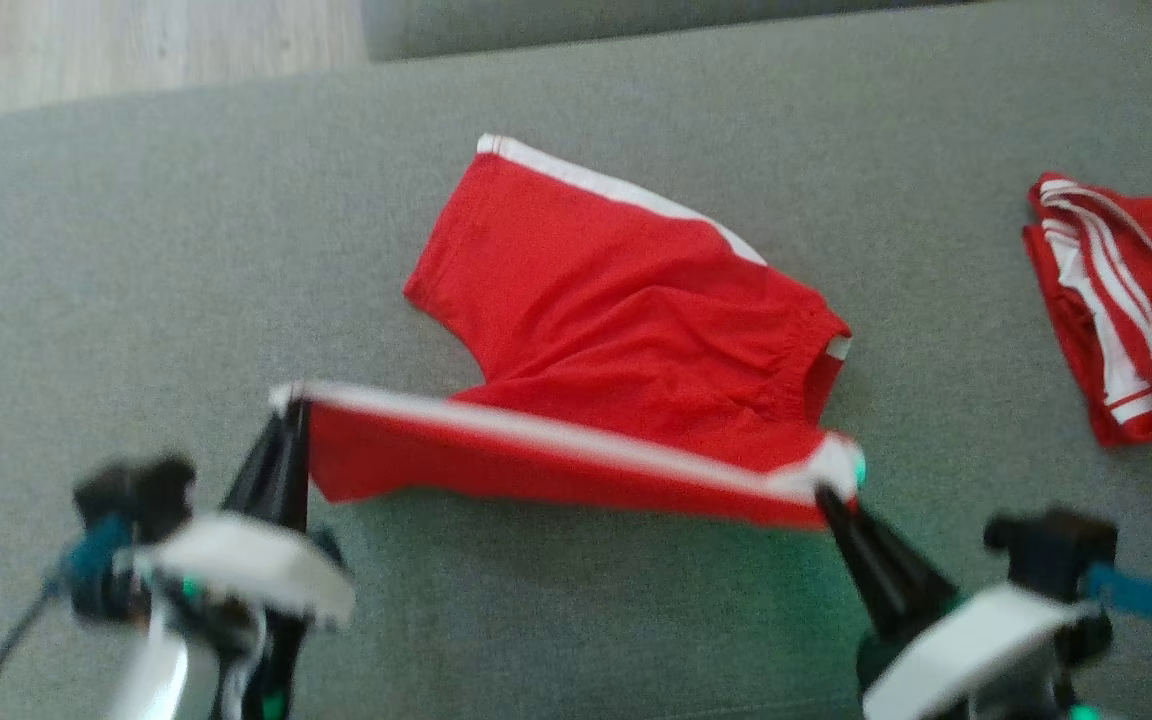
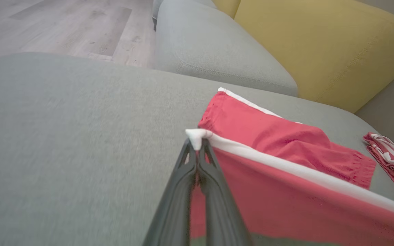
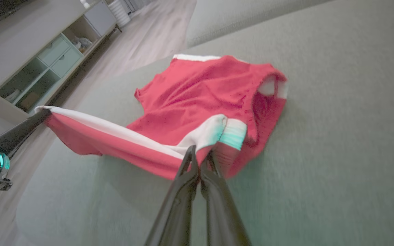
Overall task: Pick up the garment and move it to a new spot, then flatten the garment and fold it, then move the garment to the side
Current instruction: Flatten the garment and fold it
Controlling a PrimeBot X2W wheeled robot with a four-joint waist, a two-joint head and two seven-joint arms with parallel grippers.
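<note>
The left claw and right claw are each pinched shut on one end of the white-striped near edge of the red fabric shorts. They hold that edge taut and raised between them, seemingly to fold it over the rest, which lies just beyond on the grey sofa cushion.

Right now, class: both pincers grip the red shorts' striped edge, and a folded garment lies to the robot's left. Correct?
No: the head view shows the folded garment to the robot's right. The left pincer and right pincer do grip the striped edge of the shorts.
</note>
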